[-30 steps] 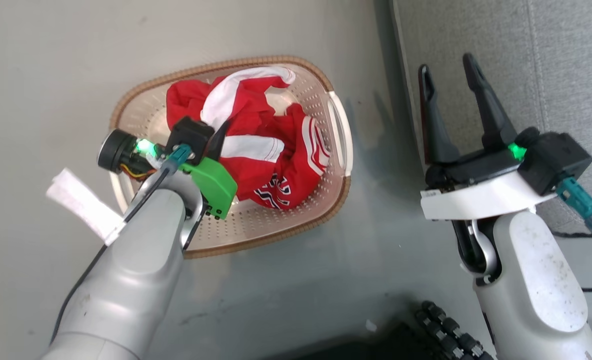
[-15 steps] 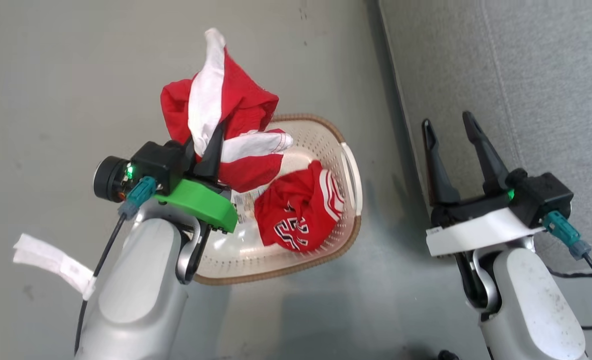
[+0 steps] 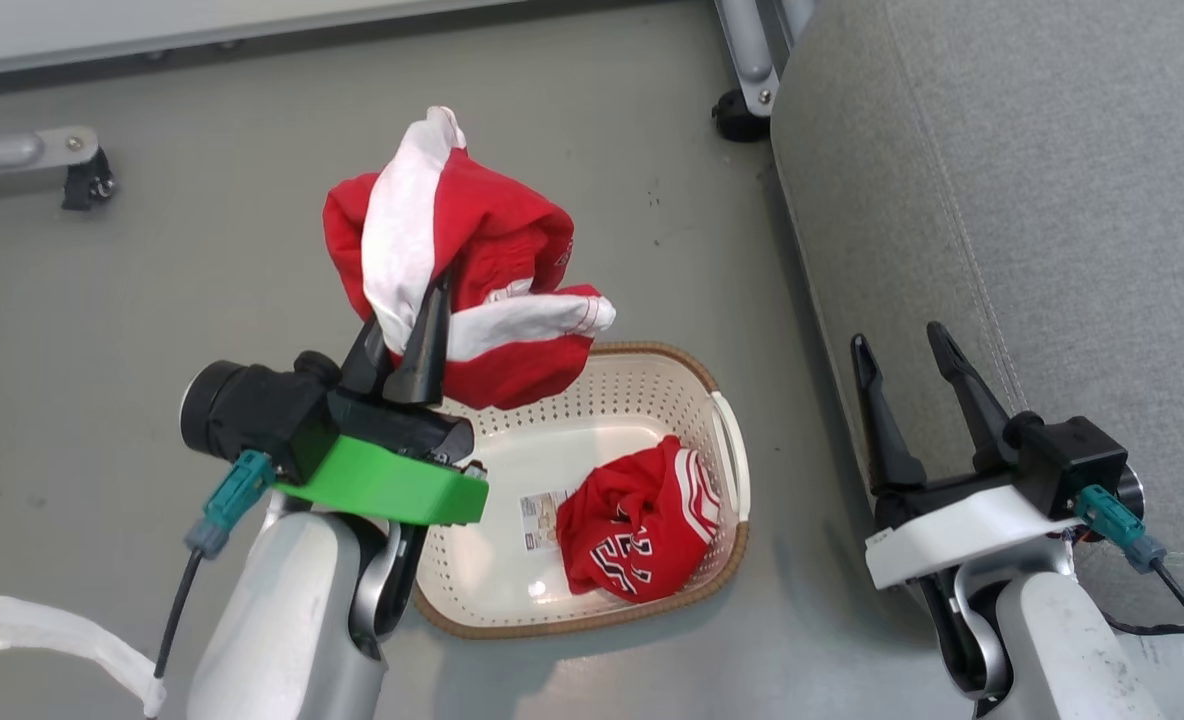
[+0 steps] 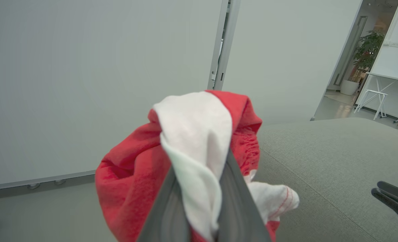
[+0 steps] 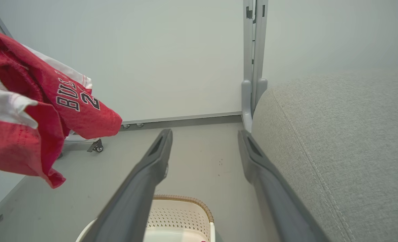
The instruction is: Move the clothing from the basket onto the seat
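Head view: left gripper (image 3: pixel 407 308), pinched tight on a red-and-white garment (image 3: pixel 492 230) above the basket (image 3: pixel 652 353) holding the numbered garment (image 3: pixel 642 520), should swing right, clearing the seat (image 3: pixel 1052 200) edge before releasing; right gripper (image 3: pixel 897 340) gapes empty.

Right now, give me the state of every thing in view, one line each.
left fingers: shut on the held garment
right fingers: open, holding nothing
held garment: bunched, hanging clear above the basket
other garment: crumpled inside the basket, at its right end
basket: upright on the floor, one garment inside
seat: no clothing on the part in view
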Controlling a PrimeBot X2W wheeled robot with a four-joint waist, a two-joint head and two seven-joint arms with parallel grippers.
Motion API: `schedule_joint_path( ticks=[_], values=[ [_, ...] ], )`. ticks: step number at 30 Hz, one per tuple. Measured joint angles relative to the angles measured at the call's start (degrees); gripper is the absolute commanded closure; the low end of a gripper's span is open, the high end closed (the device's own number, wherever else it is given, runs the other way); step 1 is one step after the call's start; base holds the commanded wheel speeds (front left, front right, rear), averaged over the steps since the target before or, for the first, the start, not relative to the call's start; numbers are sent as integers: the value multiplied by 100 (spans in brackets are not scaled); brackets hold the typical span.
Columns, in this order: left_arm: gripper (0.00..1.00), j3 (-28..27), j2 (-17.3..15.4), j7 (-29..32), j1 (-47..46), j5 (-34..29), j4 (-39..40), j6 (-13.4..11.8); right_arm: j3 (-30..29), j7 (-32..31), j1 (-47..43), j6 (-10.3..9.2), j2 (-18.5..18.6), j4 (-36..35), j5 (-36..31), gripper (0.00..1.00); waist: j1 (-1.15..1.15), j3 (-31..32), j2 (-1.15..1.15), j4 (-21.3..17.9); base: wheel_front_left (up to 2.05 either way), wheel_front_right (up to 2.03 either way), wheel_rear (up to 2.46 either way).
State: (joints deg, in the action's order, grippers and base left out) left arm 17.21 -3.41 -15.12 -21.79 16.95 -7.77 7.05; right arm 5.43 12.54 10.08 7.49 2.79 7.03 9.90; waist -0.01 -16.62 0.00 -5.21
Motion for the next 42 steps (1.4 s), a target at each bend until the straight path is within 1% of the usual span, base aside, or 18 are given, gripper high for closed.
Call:
schedule_joint_path(
  ticks=[9, 20, 28, 38, 42],
  values=[
    [100, 66, 21, 0, 632, -107, 589, -85, 20, -374, -415, 0, 0, -187, 20, 0, 0, 662, 0, 147, 0, 0, 0],
    [100, 315, 14, 3, 1134, -211, 772, -121, 65, -593, -769, 0, 1, -275, 88, 0, 0, 1183, 0, 197, 0, 0, 0],
    [100, 432, 14, 52, 1277, -201, 842, -159, 75, -677, -883, 0, 2, -341, 110, 0, 0, 1358, 0, 223, 0, 0, 0],
    [100, 490, -4, 67, 1302, -183, 927, -202, 153, -743, -895, 0, 1, -383, 119, 0, 0, 1352, 0, 203, 0, 0, 0],
    [100, 499, -23, 67, 1302, -157, 947, -210, 304, -793, -890, 0, 5, -402, 104, 0, 0, 1330, 0, 200, 0, 0, 0]
  ],
)
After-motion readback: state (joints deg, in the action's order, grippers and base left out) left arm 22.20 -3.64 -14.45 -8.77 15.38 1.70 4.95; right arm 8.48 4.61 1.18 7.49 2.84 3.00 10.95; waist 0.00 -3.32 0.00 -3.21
